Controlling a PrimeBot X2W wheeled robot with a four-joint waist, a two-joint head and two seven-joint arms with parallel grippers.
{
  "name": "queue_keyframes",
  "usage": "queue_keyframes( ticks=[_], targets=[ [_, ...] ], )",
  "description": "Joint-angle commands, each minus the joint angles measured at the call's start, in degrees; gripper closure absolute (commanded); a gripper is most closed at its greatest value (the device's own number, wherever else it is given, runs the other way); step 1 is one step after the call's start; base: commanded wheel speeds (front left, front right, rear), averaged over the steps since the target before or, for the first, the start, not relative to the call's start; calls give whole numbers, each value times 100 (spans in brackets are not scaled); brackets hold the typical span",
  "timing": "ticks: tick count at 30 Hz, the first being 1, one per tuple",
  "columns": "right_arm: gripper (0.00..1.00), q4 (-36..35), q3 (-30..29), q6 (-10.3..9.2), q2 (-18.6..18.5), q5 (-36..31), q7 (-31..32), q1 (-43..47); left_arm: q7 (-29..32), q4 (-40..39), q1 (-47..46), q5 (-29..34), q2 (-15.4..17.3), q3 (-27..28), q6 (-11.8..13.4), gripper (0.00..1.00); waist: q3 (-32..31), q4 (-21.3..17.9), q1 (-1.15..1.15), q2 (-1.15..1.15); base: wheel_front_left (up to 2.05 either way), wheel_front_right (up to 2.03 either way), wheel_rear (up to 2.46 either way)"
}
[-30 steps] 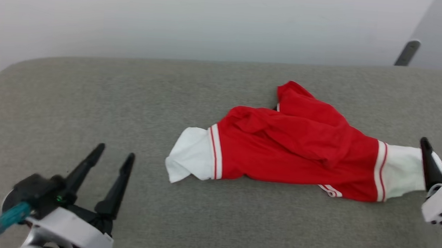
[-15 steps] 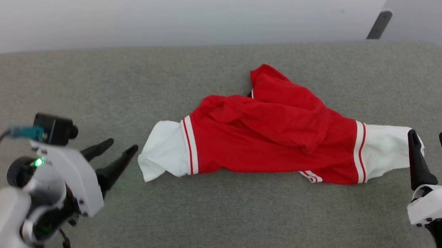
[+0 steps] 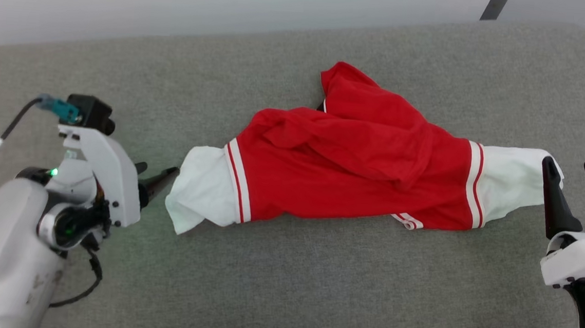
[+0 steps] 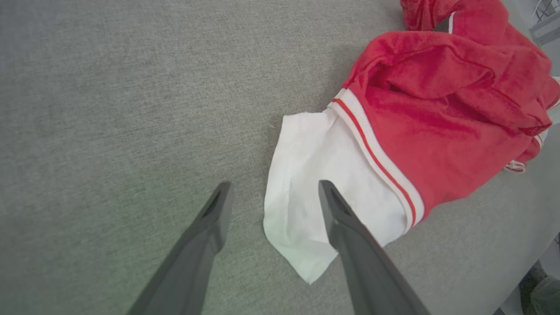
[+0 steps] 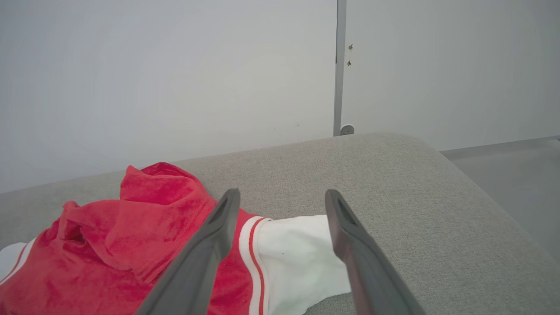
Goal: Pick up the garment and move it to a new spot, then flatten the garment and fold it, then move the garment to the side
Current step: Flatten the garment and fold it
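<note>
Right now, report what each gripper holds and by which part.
Nothing held. The left gripper and right gripper are open, each near a white sleeve of the garment.

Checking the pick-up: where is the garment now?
In the head view the garment lies crumpled at the middle of the grey cushion, one white sleeve by the left gripper, the other by the right gripper.

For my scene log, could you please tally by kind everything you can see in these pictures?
1 garment, red with white sleeves
2 tools: left tool and right tool, both open
1 grey padded surface
Total: 4
</note>
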Motion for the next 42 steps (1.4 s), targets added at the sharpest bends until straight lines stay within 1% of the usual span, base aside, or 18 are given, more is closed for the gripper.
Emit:
queue_keyframes(
  ticks=[1,6,10,18,19,20,21,22,25,28,34,42],
  targets=[
    [0,-12,0,-2,-24,-8,-12,-54,37,105,-120,-7,-38,-53,-24,0,82,-39,0,0,0,0,0],
    [0,-32,-4,-2,-22,-13,-23,-92,163,489,-359,99,-119,-369,-29,0,217,-70,0,0,0,0,0],
    [0,-40,14,-2,4,-11,-45,-118,100,699,-474,134,-124,-619,-36,0,304,-101,0,0,0,0,0],
    [0,5,28,-2,13,0,-45,-178,143,1268,-572,124,-22,-1052,-16,0,407,-120,0,0,0,0,0],
    [0,6,23,-2,11,3,-51,-171,173,1349,-573,79,-47,-1084,-13,3,410,-112,0,0,0,0,0],
    [0,12,20,-2,10,3,-52,-165,201,1414,-579,43,-71,-1111,-13,18,413,-105,0,0,0,0,0],
    [0,17,13,-2,11,1,-49,-169,238,1470,-592,40,-91,-1172,-14,63,416,-96,0,0,0,0,0],
    [0,18,8,-2,15,1,-41,-181,267,1506,-607,14,-115,-1223,-14,100,419,-87,0,0,0,0,0],
    [0,18,20,-2,2,-17,-21,-200,315,1552,-621,-88,-186,-1296,-21,100,420,-67,0,0,0,0,0],
    [0,4,16,-2,6,-25,-4,-212,152,1563,-714,-179,-182,-1326,-21,100,411,-33,0,0,0,0,0],
    [0,-10,12,-2,-57,21,115,-135,23,1604,-770,-349,38,-1319,-19,100,337,67,0,0,0,0,0],
    [0,52,-32,-2,-142,67,450,-46,-101,1404,-614,-587,161,-1218,-19,100,205,286,0,0,0,0,0]
  ],
)
